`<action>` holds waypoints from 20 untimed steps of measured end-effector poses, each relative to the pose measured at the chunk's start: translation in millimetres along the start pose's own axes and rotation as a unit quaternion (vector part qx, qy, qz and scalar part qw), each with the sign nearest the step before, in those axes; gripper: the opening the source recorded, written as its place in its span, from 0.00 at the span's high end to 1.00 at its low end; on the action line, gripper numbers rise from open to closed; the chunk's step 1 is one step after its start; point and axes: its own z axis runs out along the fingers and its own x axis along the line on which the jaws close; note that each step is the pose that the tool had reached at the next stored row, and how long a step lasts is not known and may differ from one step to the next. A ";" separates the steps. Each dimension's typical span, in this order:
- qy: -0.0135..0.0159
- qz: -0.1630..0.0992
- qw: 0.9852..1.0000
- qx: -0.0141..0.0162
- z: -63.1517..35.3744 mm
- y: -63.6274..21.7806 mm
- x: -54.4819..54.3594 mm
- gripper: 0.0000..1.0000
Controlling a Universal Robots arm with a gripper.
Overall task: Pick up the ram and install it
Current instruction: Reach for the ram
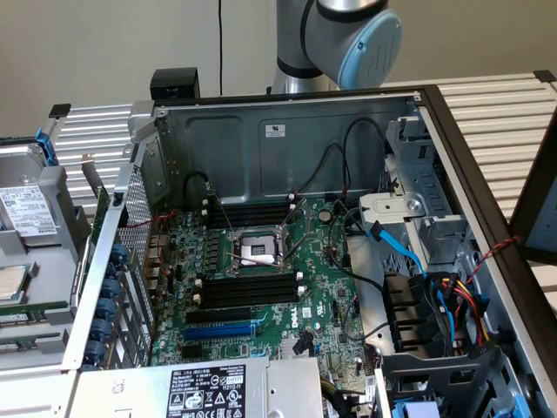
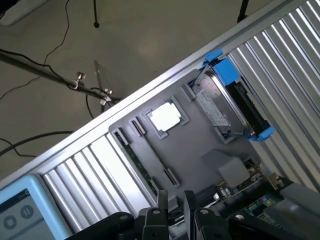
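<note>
Well below the hand point(image 2: 176, 196) lies the ram point(image 2: 137, 162).

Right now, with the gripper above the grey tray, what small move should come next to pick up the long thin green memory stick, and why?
Probably ease the open gripper across and down towards the long thin green ram stick. The gripper holds nothing, and the stick lies in the grey plastic tray, not yet between the jaws.
</note>
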 end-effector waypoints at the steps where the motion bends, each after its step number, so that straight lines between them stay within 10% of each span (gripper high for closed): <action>1: 0.000 -0.009 1.000 0.000 0.1 0.0 0.0 0.73; 11: 0.003 -0.100 0.995 0.001 1.1 0.0 0.0 0.73; 20: 0.005 -0.181 0.983 0.002 2.2 -0.1 -0.1 0.73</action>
